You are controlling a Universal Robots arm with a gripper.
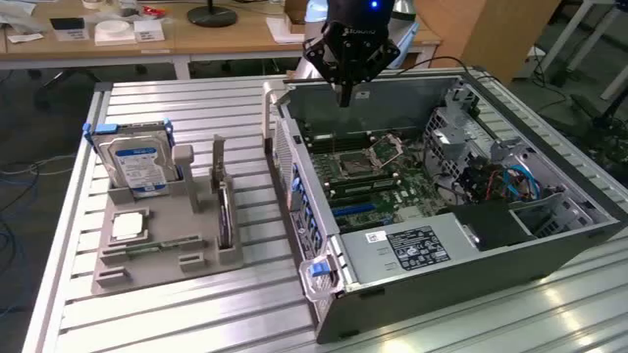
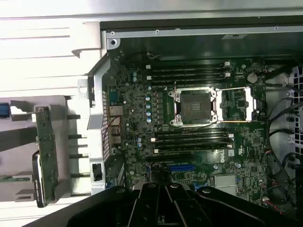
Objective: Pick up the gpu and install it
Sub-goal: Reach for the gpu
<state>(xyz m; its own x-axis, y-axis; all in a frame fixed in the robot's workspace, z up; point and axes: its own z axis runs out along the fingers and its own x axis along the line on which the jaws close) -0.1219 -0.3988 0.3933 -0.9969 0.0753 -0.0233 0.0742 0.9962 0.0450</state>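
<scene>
The gpu (image 1: 225, 217) stands on edge in a slot of the grey holder (image 1: 157, 273) on the exterior view's left, a thin green card with a metal bracket at one end. In the wrist view the gpu (image 2: 46, 146) appears edge-on outside the case wall. My gripper (image 1: 343, 100) hangs over the back of the open computer case (image 1: 461, 243), above the motherboard (image 1: 378, 184). It is shut with nothing in it and is well apart from the gpu. The wrist view has the gripper (image 2: 158, 195) over the motherboard's blue slot (image 2: 181, 167).
The holder also carries a hard drive (image 1: 137, 165) with a blue-white label, a processor chip (image 1: 128, 224) and a memory stick (image 1: 147, 246). The case has an open processor socket (image 2: 195, 107), cables (image 1: 510, 184) and a power supply (image 1: 417, 246). A desk (image 1: 196, 37) stands behind.
</scene>
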